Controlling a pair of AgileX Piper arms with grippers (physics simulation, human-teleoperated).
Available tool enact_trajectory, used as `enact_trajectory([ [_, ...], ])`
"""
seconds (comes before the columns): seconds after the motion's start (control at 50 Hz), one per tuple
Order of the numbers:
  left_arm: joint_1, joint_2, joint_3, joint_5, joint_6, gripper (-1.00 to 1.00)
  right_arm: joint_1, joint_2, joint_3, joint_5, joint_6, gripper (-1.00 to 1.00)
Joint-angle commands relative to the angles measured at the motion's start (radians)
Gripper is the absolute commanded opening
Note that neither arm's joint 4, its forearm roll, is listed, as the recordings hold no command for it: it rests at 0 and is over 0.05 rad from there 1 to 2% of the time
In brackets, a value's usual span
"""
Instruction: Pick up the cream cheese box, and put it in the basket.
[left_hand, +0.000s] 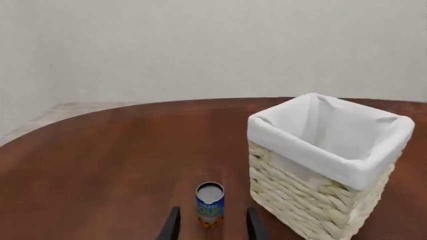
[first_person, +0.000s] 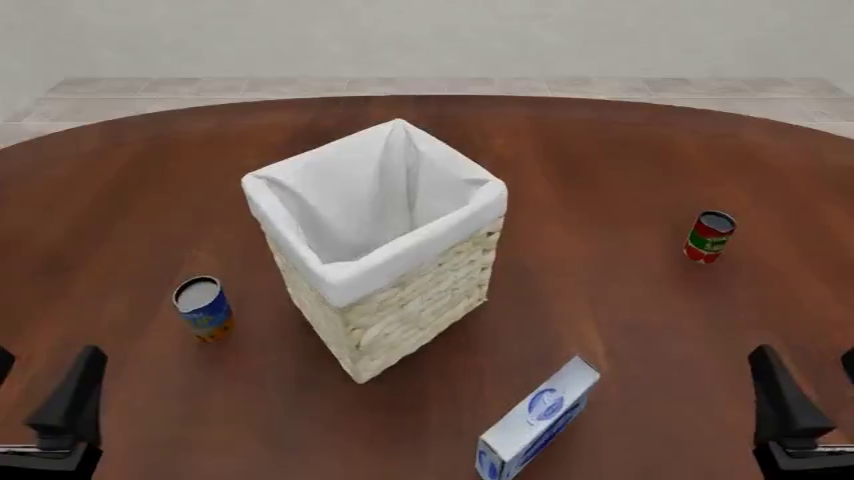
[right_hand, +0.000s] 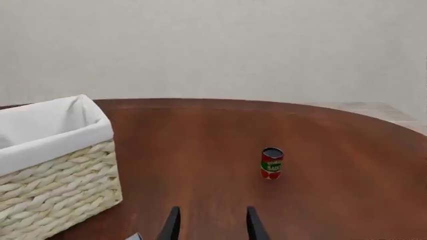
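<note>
The cream cheese box (first_person: 539, 420) stands on one long edge on the round brown surface (first_person: 601, 170), at the near side, its blue logo turned up and to the right; it sits just in front and to the right of the basket (first_person: 378, 240), apart from it, and closer to the right arm's side than to the left. The basket stands upright near the middle, one corner turned toward the camera, white liner folded over its rim; nothing shows inside it.

A blue can (first_person: 203, 308) stands upright to the left of the basket, near it but not touching; a red can (first_person: 709, 237) stands upright well apart on the right.

The left claw (left_hand: 212, 225) hovers low at the near left edge, fingers spread with a clear gap and gripping nothing; in its wrist view the blue can shows just beyond the fingertips. The right claw (right_hand: 209, 224) sits at the near right edge, likewise parted and empty; the red can lies ahead of it, well apart.
</note>
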Motion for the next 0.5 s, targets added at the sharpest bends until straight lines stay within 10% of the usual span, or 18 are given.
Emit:
enact_trajectory([
  [0.02, -0.013, 0.003, 0.000, 0.006, 0.010, 1.00, -0.011, 0.001, -0.003, -0.009, 0.011, 1.00],
  [0.34, -0.066, -0.001, -0.011, -0.030, 0.025, 1.00, -0.011, -0.001, -0.002, -0.058, -0.008, 1.00],
  [0.5, -0.175, -0.002, -0.307, 0.206, 0.062, 1.00, -0.009, -0.001, -0.002, -0.067, -0.028, 1.00],
])
